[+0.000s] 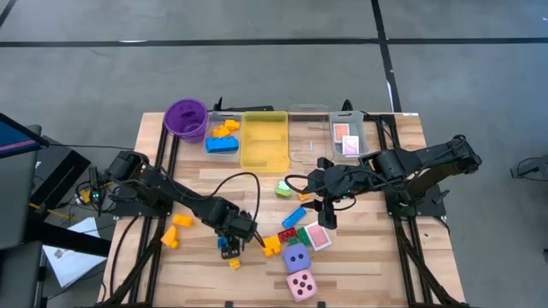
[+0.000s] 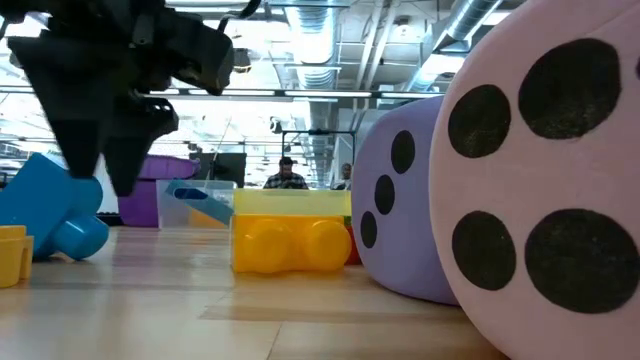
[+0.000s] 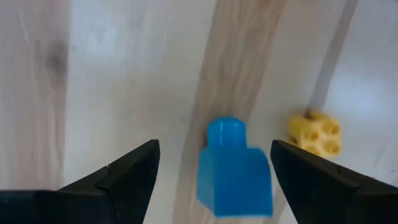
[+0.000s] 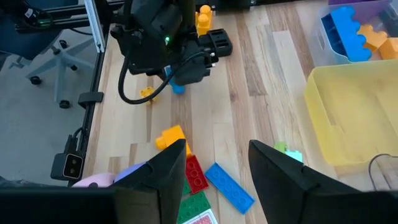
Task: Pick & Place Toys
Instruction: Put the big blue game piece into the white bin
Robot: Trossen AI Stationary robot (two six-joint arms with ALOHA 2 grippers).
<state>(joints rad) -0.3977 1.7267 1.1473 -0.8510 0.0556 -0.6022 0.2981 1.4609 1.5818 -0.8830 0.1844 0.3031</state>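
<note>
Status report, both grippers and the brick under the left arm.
Left gripper open, fingers straddling the blue brick, not gripped. Right gripper above the toy pile, holding nothing seen. Small yellow brick lies beside the blue one.

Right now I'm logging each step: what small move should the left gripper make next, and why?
Probably straight down, then close. The left gripper is open, its fingers either side of the blue brick, which lies free on the table. The small yellow brick lies clear outside the jaws.
</note>
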